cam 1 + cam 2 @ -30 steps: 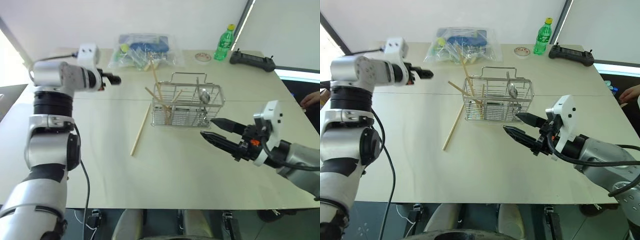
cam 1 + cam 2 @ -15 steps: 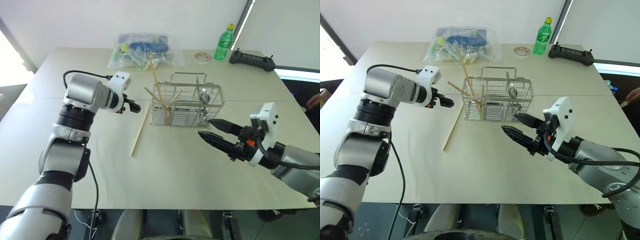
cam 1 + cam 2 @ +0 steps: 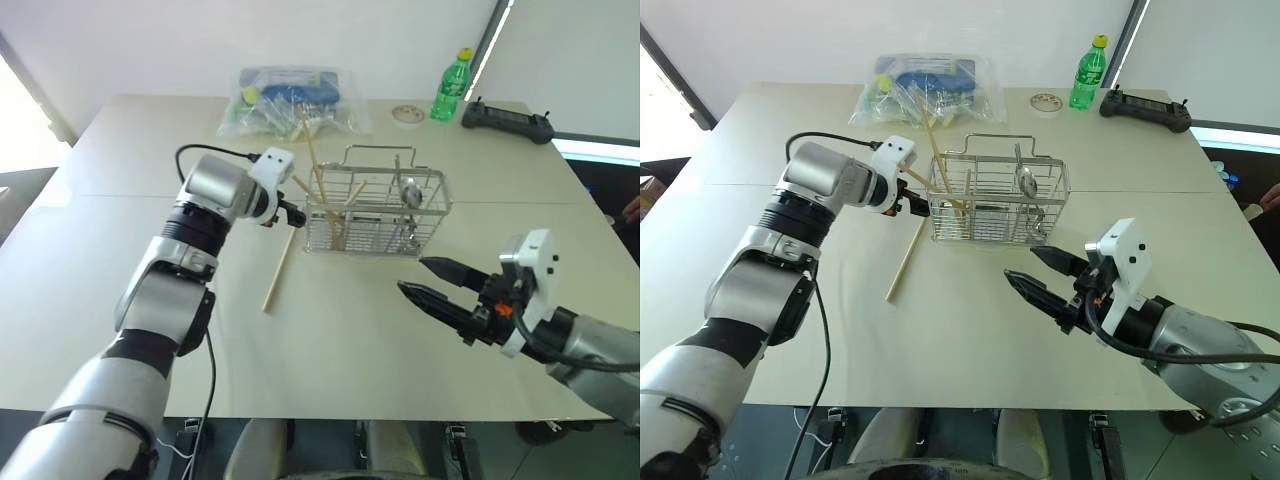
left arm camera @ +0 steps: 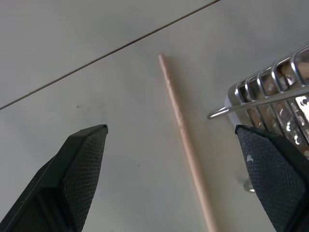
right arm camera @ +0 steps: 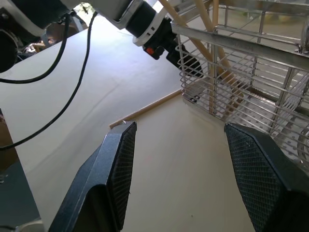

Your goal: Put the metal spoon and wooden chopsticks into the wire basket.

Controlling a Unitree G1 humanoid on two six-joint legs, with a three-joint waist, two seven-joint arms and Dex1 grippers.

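The wire basket [image 3: 372,228] stands mid-table. Inside it the metal spoon [image 3: 409,190] leans at the right end, and several wooden chopsticks [image 3: 312,165] stick up at the left end. One more chopstick [image 3: 279,264] lies flat on the table, left of the basket. My left gripper [image 3: 294,215] hangs open just above that chopstick's far end, close to the basket's left wall. In the left wrist view the chopstick [image 4: 185,143] runs between the spread fingers [image 4: 85,164], beside the basket corner [image 4: 264,91]. My right gripper [image 3: 424,279] is open and empty, in front of the basket's right end.
At the back of the table lie a clear plastic bag [image 3: 291,100] of items, a green bottle [image 3: 449,86], a small round dish [image 3: 406,115] and a black controller [image 3: 505,118]. A person's hand [image 3: 632,206] shows at the right edge.
My left arm has swung right and down, from the table's left side to the basket's left end above the loose chopstick. The right gripper has drawn slightly back, still open.
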